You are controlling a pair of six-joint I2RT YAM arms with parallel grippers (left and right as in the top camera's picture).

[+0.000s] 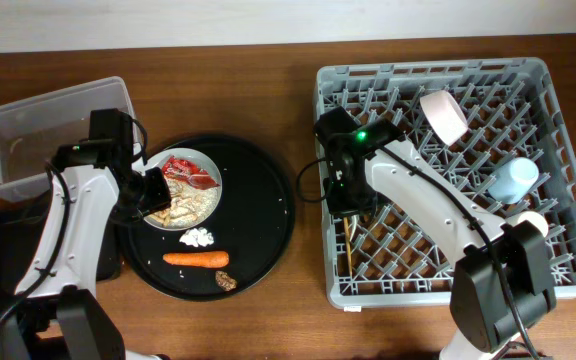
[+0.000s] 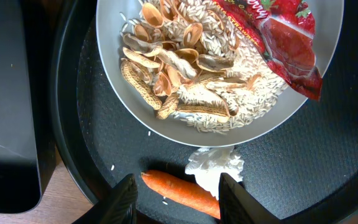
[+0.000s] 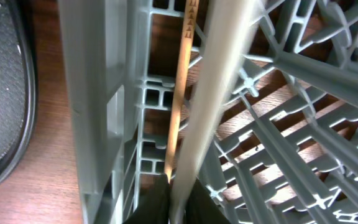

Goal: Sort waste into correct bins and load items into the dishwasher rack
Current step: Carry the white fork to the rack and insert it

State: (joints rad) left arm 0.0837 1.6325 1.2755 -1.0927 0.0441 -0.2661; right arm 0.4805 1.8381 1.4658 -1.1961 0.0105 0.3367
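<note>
The right gripper point(image 3: 178, 204) has its jaws narrow about a pale stick point(image 3: 219, 81) that runs away from the fingers; whether they clamp it I cannot tell. Just beside the stick, a wooden chopstick point(image 3: 182, 81) lies along the rack point(image 3: 92, 93) wall. The left gripper point(image 2: 179, 200) hangs spread and empty over the carrot point(image 2: 165, 184) and tissue wad point(image 2: 215, 165). Beyond its fingers sits the plate point(image 2: 112, 37), which holds scraps point(image 2: 185, 81) and a red wrapper point(image 2: 284, 43).

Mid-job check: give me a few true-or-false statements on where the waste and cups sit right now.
1. The red wrapper lies on the white plate. True.
2. The carrot is in the clear tub. False: it lies on the round black tray.
3. The light-blue cup is in the rack. True.
4. The tissue wad sits on the white plate. False: it lies on the round black tray, beside the plate.
</note>
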